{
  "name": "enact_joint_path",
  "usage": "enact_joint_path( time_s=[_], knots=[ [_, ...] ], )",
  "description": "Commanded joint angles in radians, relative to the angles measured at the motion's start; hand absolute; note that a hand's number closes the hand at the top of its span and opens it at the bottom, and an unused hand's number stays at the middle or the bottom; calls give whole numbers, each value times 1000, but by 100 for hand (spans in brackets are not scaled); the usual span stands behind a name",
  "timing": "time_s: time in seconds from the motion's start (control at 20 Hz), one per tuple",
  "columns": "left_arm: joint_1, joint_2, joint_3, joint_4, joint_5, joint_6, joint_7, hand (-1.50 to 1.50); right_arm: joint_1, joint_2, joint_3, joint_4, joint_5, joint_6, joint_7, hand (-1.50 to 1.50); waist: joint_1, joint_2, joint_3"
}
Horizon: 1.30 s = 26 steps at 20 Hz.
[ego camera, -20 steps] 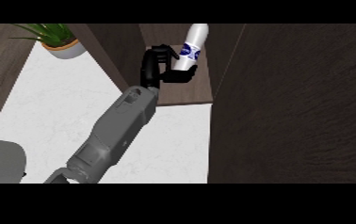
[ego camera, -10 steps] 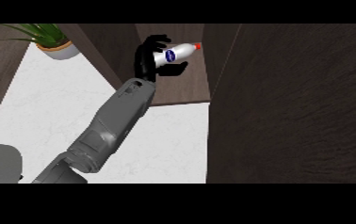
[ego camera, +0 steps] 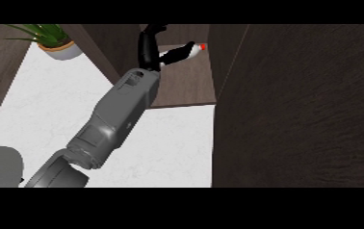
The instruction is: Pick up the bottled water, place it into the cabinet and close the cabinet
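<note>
White desk (ego camera: 177,146) runs up to a dark wooden cabinet (ego camera: 298,103), whose shelf (ego camera: 186,86) opens at the desk's far edge. One forearm comes up from the lower left, though nothing shows for sure which arm it is; by its angle I take it for the left. Its hand (ego camera: 149,47) is inside the cabinet, fingers raised and relaxed, grasping nothing. Just beside it the bottle (ego camera: 181,53) lies tilted over the shelf's back, red cap toward the right wall. Whether it rests flat is hard to tell. Placing looks done, so the step in hand is letting go. Next, the hand must back out without knocking the bottle, then find the door and swing it shut. A plant (ego camera: 53,43) stands at the desk's far left corner.
</note>
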Motion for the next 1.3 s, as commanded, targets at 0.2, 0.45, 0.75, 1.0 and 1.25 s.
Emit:
enact_joint_path(
  time_s=[0.2, 0.45, 0.75, 1.0, 1.25],
  knots=[
    [30, -18, 86, -96, 105, -281, -152, 150, 68, -22, -22, -140, -76, 18, 39, -150, 1, -10, 0],
    [45, -18, 12, -139, 175, -270, -148, 150, -6, 8, 33, -146, -55, -14, 120, -150, 14, -18, 1],
    [187, -18, -137, -330, 273, -389, -72, 150, 23, 9, 41, -155, -20, -24, 120, -150, 38, -31, 1],
    [342, -18, -261, -508, 364, -489, -55, -150, 34, 24, 108, -179, 31, -46, 145, -150, 51, -35, 0],
    [561, -18, -383, -720, 370, -507, -42, -150, 59, 35, 111, -146, 58, -61, 91, -150, 82, -43, 1]
  ],
)
